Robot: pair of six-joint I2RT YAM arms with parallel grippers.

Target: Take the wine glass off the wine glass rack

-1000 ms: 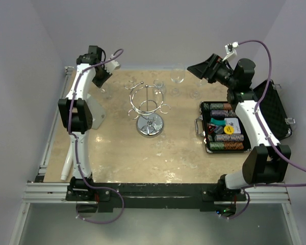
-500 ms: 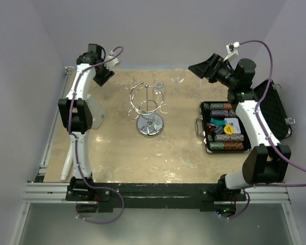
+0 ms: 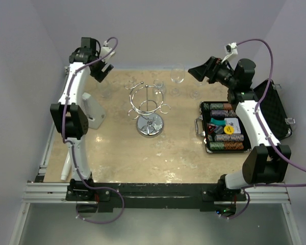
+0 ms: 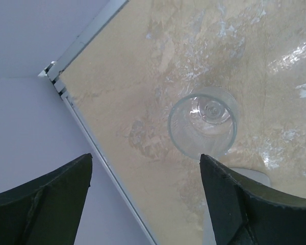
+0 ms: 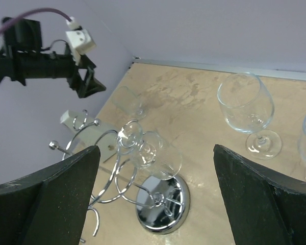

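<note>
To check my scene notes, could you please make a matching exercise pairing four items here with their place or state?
1 wine glass rack
2 poker chip case
3 left tool
4 right tool

a lid open, table's right side
b mid-table
c open, above a standing wine glass
d open, facing the rack

Pairs: 1-b; 2-a; 3-c; 4-d

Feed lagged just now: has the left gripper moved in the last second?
Yes. In the top view the left gripper has shifted left and toward the far edge, away from the wine glass rack, which stayed put.
</note>
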